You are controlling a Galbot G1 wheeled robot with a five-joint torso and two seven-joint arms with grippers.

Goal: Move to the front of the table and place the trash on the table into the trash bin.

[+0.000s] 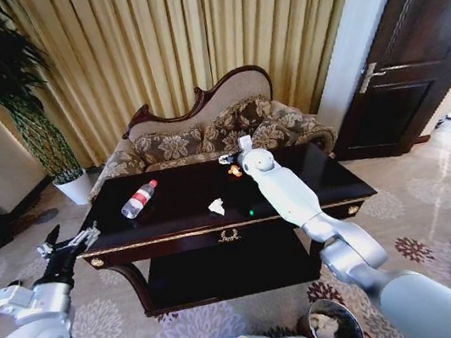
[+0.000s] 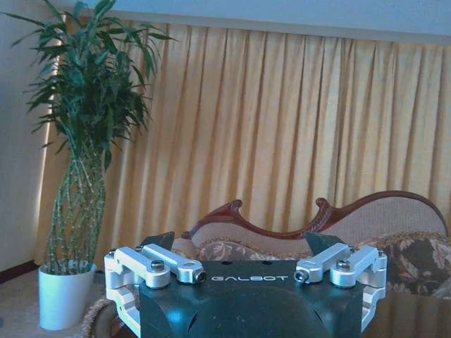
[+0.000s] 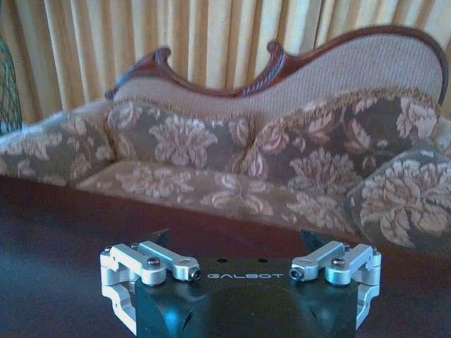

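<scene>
Head view: right gripper (image 1: 245, 143) stretched over dark-brown glossy table (image 1: 312, 174), upper centre, jaws apart, empty. Small orange bit (image 1: 234, 170) judged next: descent needed. Left gripper (image 1: 72, 242) parked lower left, jaws apart.

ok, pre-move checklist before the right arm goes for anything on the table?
1. Robot at the table front: ok, gold emblem edge faces the head camera.
2. Right gripper over the tabletop: ok, extended near the far edge, close to the orange bit.
3. Right gripper open: ok, fingers spread in the right wrist view, nothing between them.
4. Trash left on the table: not ok, plastic bottle and crumpled paper remain.
5. Trash bin within reach: ok, on the floor beside the base, paper already inside.
6. Left gripper out of the way: ok, open, off the table's left corner.
</scene>
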